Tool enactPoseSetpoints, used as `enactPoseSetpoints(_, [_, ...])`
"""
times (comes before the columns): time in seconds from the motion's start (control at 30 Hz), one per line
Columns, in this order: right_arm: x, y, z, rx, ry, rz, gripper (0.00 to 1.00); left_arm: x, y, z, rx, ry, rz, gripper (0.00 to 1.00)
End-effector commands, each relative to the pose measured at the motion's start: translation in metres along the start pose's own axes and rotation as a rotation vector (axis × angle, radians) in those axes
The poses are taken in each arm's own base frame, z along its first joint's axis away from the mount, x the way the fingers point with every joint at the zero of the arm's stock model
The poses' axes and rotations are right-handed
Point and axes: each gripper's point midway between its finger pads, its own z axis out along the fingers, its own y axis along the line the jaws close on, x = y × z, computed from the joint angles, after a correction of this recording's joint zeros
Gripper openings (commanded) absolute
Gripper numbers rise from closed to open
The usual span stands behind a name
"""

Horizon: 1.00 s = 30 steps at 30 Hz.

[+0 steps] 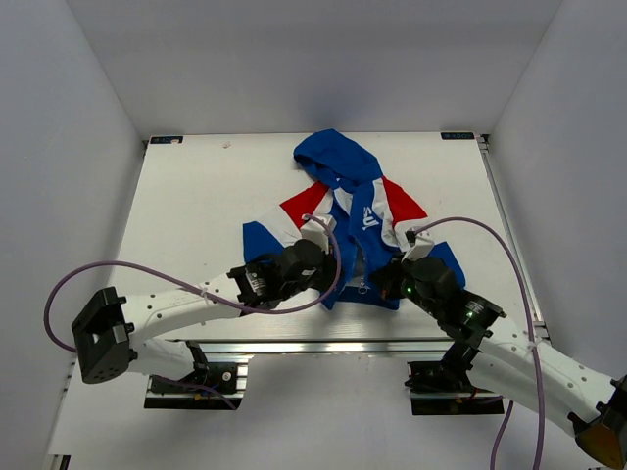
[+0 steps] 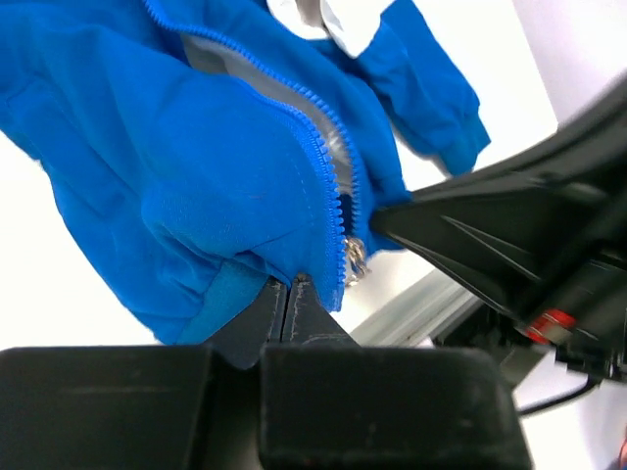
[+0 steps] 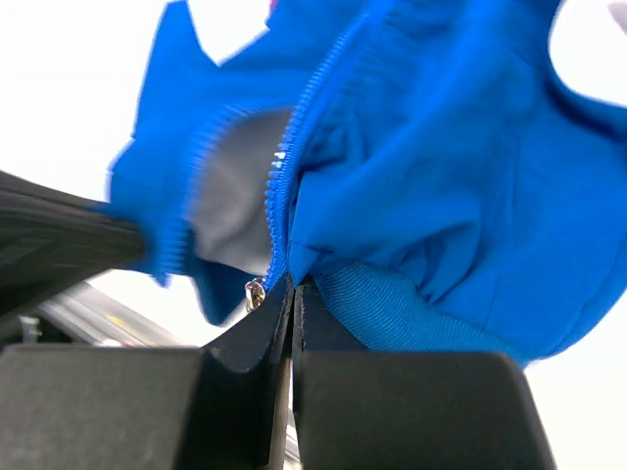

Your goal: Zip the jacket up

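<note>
The jacket lies flat on the table, blue hood at the far end, red and white panels on the shoulders. Its zipper runs down the middle, and the wrist views show the teeth apart over grey lining. My left gripper is shut on the jacket's bottom hem on the left side of the zipper, where its tips pinch the blue fabric. My right gripper is shut on the hem on the other side, tips right at the zipper's lower end. A small metal pull hangs there.
The white table is walled in by grey panels on three sides. An aluminium rail runs along the near edge just below the hem. Purple cables loop off both arms. The two grippers stand close together, a few centimetres apart.
</note>
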Motion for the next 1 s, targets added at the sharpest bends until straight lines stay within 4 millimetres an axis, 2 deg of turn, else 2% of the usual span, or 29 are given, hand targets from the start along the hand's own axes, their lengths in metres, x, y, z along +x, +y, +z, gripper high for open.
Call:
enactPoseSetpoints(0.0, [-0.043, 0.036, -0.006, -0.153, -0.164, 0.034, 0.00, -0.037, -0.012, -0.006, 0.054, -0.170, -0.113, 0.00])
enactPoseSetpoints(0.03, [-0.044, 0.038, -0.007, -0.163, -0.165, 0.034, 0.00, -0.045, -0.015, -0.007, 0.065, -0.207, -0.159, 0.00])
enactPoseSetpoints(0.1, [-0.051, 0.045, -0.007, -0.194, -0.191, 0.042, 0.00, -0.046, -0.013, -0.006, 0.059, -0.222, -0.198, 0.00])
enactPoseSetpoints(0.47, [-0.048, 0.045, -0.001, -0.180, -0.171, 0.066, 0.00, -0.072, -0.002, -0.015, 0.011, -0.356, -0.241, 0.00])
enactPoseSetpoints(0.67, [-0.056, 0.048, -0.001, -0.182, -0.195, 0.082, 0.00, -0.071, 0.005, -0.011, -0.043, -0.355, -0.220, 0.00])
enactPoseSetpoints(0.97, [-0.069, 0.041, 0.009, -0.090, -0.209, 0.070, 0.00, -0.069, 0.006, -0.005, -0.139, -0.346, -0.191, 0.00])
